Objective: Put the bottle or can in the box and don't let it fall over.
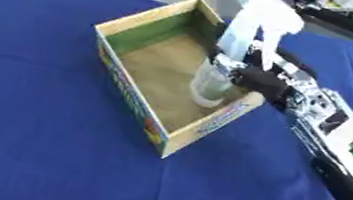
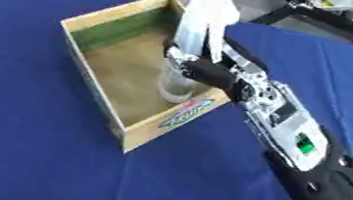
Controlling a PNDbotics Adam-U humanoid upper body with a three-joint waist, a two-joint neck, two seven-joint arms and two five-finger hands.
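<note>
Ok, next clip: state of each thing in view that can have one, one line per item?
Spray bottle: upright, its base down inside the box near the right wall, held by the right hand.
Box: open-topped, upright on the blue tablecloth, holding only the bottle.
Right hand: reaching over the box's right wall, fingers curled round the bottle's lower body.
Left hand: not in view.

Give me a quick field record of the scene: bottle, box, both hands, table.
bottle: white spray bottle, upright, its base inside the box near the right wall
box: open cardboard box, nothing else in it
right hand: right hand curled round the bottle's lower body, reaching over the box wall
left hand: not in view
table: blue cloth
</note>
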